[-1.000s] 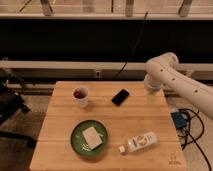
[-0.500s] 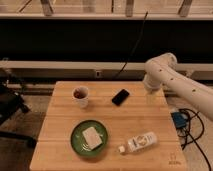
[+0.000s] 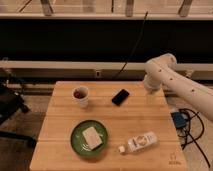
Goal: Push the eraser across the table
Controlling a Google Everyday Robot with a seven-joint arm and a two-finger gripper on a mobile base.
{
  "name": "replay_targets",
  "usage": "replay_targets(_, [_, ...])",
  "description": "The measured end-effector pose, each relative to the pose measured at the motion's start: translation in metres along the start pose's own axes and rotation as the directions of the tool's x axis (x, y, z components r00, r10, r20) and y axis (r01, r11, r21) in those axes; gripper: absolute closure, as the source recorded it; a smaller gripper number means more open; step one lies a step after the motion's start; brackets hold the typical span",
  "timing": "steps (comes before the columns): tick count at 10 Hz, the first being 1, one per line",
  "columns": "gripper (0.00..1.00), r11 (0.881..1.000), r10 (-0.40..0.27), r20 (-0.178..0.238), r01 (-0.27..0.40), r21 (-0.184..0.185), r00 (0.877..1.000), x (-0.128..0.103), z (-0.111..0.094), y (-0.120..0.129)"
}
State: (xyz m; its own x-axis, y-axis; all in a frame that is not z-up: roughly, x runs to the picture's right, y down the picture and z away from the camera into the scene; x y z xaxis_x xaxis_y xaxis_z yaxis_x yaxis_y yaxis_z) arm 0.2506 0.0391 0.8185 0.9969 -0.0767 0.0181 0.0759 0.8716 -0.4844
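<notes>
Edging left, the claw [image 3: 151,96] hung over the far right of the bench [image 3: 145,117], its state impossible to tell; the eraser [image 3: 120,96] lay unmoved, still unpushed.

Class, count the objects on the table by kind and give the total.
Cup: 1
Eraser: 1
Plate: 1
Beige block: 1
Bottle: 1
Total: 5
The gripper, not counted, hangs by the table's far right corner.

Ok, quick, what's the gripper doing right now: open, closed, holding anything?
Gripper: open or closed cannot be told; holding nothing. It hangs over the back right edge of the table, to the right of the eraser and apart from it.
</notes>
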Motion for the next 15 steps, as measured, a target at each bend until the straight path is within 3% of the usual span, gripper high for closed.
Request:
replay_targets(5, [0.23,1.000,0.001,0.000,-0.001,0.001,1.000,0.005,0.006,-0.002])
replay_targets(7, [0.39,1.000,0.001,0.000,-0.001,0.002,1.000,0.007,0.009,-0.002])
replay_targets(8, [0.39,1.000,0.000,0.001,0.000,0.002,1.000,0.008,0.010,-0.003])
replay_targets(11, [0.27,1.000,-0.001,0.001,0.001,0.003,1.000,0.010,0.013,-0.004])
replay_targets(13, [0.35,1.000,0.001,0.000,-0.001,0.002,1.000,0.014,0.016,-0.005])
replay_targets(15, [0.58,1.000,0.002,0.001,-0.002,0.001,1.000,0.017,0.019,-0.006])
